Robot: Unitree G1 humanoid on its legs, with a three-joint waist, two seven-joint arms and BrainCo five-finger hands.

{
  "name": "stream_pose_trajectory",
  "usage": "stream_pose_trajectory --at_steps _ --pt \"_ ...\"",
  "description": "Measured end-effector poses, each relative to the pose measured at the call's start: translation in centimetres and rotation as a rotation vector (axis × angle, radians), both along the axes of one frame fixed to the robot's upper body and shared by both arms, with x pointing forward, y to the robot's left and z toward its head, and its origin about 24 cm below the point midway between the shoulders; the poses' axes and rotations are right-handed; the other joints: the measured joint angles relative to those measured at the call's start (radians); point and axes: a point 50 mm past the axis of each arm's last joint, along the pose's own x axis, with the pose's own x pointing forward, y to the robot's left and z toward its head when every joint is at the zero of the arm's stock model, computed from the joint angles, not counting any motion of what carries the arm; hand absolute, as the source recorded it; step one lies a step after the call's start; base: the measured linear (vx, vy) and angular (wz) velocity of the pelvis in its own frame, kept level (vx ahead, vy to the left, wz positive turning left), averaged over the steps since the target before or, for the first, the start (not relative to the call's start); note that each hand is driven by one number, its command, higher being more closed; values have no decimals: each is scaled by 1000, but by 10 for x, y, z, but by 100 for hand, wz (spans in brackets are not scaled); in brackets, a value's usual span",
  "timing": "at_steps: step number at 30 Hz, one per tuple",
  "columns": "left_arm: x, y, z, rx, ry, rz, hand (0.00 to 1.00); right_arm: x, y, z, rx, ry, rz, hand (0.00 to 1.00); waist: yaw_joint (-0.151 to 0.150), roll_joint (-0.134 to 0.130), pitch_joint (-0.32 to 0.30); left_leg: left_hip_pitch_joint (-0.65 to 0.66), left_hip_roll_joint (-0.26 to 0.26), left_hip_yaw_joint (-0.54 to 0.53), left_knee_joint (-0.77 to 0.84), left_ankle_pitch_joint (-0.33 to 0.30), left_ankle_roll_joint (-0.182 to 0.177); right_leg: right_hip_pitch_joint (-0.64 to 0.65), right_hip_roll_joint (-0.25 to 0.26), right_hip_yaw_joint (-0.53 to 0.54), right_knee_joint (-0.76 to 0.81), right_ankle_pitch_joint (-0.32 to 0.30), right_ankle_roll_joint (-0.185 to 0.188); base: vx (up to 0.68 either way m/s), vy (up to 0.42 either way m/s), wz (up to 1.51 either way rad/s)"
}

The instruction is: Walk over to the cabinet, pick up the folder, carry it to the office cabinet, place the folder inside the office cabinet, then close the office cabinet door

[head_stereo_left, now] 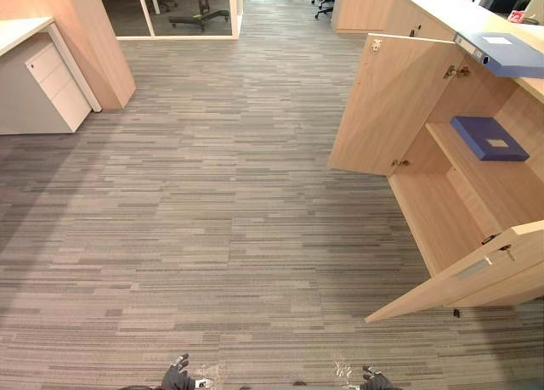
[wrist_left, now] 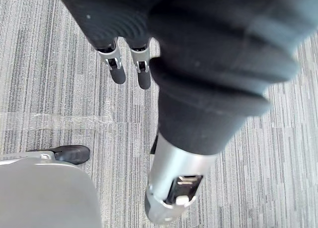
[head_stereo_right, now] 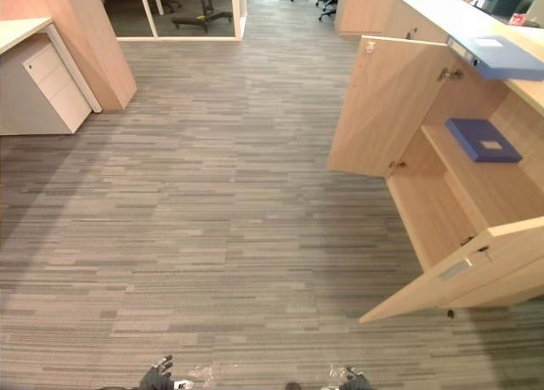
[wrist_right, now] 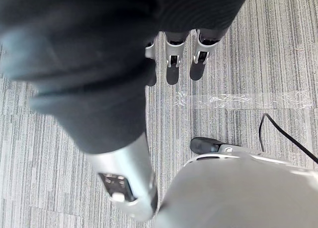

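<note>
An office cabinet [head_stereo_left: 476,195] of light wood stands at the right with both doors swung open, the far door [head_stereo_left: 387,105] and the near door [head_stereo_left: 463,275]. One blue folder [head_stereo_left: 501,52] lies on the cabinet's top. A second blue folder [head_stereo_left: 489,138] lies flat on the shelf inside. My left hand [head_stereo_left: 177,375] and right hand [head_stereo_left: 374,378] hang low at the bottom edge, far from the cabinet. Over the grey carpet, the left hand's fingers [wrist_left: 118,69] and the right hand's fingers [wrist_right: 174,64] are straight and hold nothing.
A white drawer unit [head_stereo_left: 42,88] under a desk and a wooden partition [head_stereo_left: 98,37] stand at the far left. Office chairs [head_stereo_left: 200,12] are at the back. A small red object [head_stereo_left: 516,16] sits behind the cabinet. Clear tape [wrist_right: 238,100] is stuck on the carpet.
</note>
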Motion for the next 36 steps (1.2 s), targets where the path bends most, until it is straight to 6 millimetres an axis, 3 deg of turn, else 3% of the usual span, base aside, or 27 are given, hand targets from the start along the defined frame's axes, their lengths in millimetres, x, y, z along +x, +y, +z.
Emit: stream_pose_trajectory --at_steps 3,5,6,7,8,9,10,13,14,17,18,19,20,21,22,24,25,26,27,28,29,30,31,32,34,35,36 --pt "11 1 6 -1 -66 33 0 6 2 1 10 -19 -22 0 -1 -10 32 -56 0 0 109 -52 -12 -2 -4 0 3 -8 -3 -15 1 3" --pt "25 -1 14 -16 -145 71 0 12 -2 3 11 -42 -57 0 -2 5 86 -198 33 6 422 -167 -86 3 10 -17 8 -27 -31 -61 8 10" --pt "27 -1 16 -21 -161 85 0 11 -3 3 11 -42 -67 0 1 10 93 -240 40 8 510 -174 -98 8 14 -18 8 -30 -36 -29 17 15" --pt "32 -6 18 -45 -193 119 0 14 -5 4 6 -54 -69 0 2 19 110 -331 60 20 706 -156 -121 30 19 -21 16 -38 -50 58 47 4" --pt "39 -9 22 -68 -232 157 0 15 -6 5 1 -64 -67 0 9 17 132 -405 92 42 867 -147 -109 46 15 -21 37 -54 -57 71 41 -3" --pt "40 -9 23 -73 -243 165 0 16 -6 5 1 -66 -68 0 12 18 136 -430 113 60 909 -161 -96 53 11 -20 44 -60 -61 133 73 -6" --pt "43 -12 23 -81 -252 162 0 16 -7 5 0 -69 -78 0 14 15 140 -470 142 80 903 -178 -90 64 -6 -20 47 -69 -52 106 93 -2" --pt "46 -13 24 -96 -268 181 0 17 -8 6 5 -82 -118 0 15 13 142 -494 173 62 548 -151 -85 65 -63 -10 48 -97 -11 182 173 -6" --pt "44 -13 24 -96 -268 194 0 16 -8 6 5 -85 -122 0 15 13 141 -490 193 64 383 -104 -89 65 -89 -7 60 -112 12 245 212 -7" --pt "42 -11 24 -97 -269 244 0 19 -10 8 1 -108 -144 0 24 21 135 -485 255 66 159 -31 -107 70 -140 22 111 -185 89 409 395 -21" --pt "44 -8 24 -86 -269 243 0 16 -7 7 20 -110 -199 0 31 8 131 -472 248 103 171 81 -132 98 -192 26 123 -215 124 449 460 -29" --pt "46 -5 24 -72 -269 236 0 14 -1 5 46 -108 -250 0 37 -23 117 -474 216 124 208 124 -127 101 -241 27 134 -216 129 451 455 -29" --pt "45 -2 24 -61 -264 239 0 14 5 4 69 -110 -281 0 40 -39 106 -476 193 121 236 124 -127 97 -261 33 150 -208 117 571 530 -46" --pt "38 4 20 -37 -234 259 0 13 20 1 120 -102 -319 0 41 -60 73 -468 142 126 300 89 -79 72 -315 54 218 -163 73 485 438 -39" --pt "37 5 19 -26 -228 263 0 13 22 0 132 -96 -328 0 31 -66 61 -458 125 132 323 71 -55 60 -339 61 259 -135 81 606 553 -31" --pt "30 3 15 -22 -191 263 0 13 22 0 140 -97 -328 0 19 -69 42 -382 67 166 349 -3 -16 13 -406 81 449 -39 52 431 406 -18" --pt "25 -1 11 -27 -165 250 0 10 19 0 132 -92 -320 0 20 -66 16 -321 35 194 324 -42 5 -63 -461 68 596 75 -21 599 531 -26" --pt "20 -4 8 -29 -141 229 0 15 14 2 108 -117 -290 0 11 -56 6 -266 12 219 299 -63 25 -124 -515 18 782 129 -86 501 443 -18" --pt "19 -4 8 -26 -133 219 0 21 11 4 100 -135 -271 0 1 -58 8 -233 1 217 282 -67 33 -157 -539 -28 886 123 -94 655 504 3" --pt "19 -3 7 -17 -118 187 0 25 10 6 94 -143 -234 0 -11 -50 13 -170 -5 208 243 -68 34 -193 -546 -118 1016 73 -78 488 302 4" --pt "24 -5 7 -2 -110 128 0 30 14 7 95 -153 -205 0 -11 -40 23 -115 -2 189 204 -68 34 -219 -509 -199 1063 -50 -44 570 340 -1" --pt "25 -6 6 3 -104 102 0 33 16 8 98 -164 -194 0 -11 -34 34 -87 2 184 187 -68 34 -226 -478 -231 1051 -109 -20 399 186 -10" --pt "30 -10 5 4 -97 57 0 40 18 10 101 -187 -176 0 -16 -25 58 -33 9 185 157 -72 28 -243 -412 -288 981 -192 0 346 113 -16" --pt "38 -14 7 6 -109 23 0 48 19 13 108 -216 -172 0 -20 -22 90 23 9 193 131 -77 19 -257 -354 -347 868 -229 9 320 79 -17" --pt "47 -16 10 5 -133 4 0 56 22 15 116 -239 -158 0 -32 -24 107 74 6 209 97 -95 7 -301 -275 -423 660 -221 5 281 -1 -14" --pt "53 -16 12 9 -149 -7 0 62 24 17 117 -255 -140 0 -39 -29 118 109 5 229 68 -125 20 -334 -232 -479 510 -172 -26 267 -37 -16" --pt "55 -15 13 13 -155 -10 0 64 26 17 122 -257 -134 0 -38 -39 125 125 -2 239 60 -132 10 -341 -219 -502 437 -144 -31 255 -74 -15"
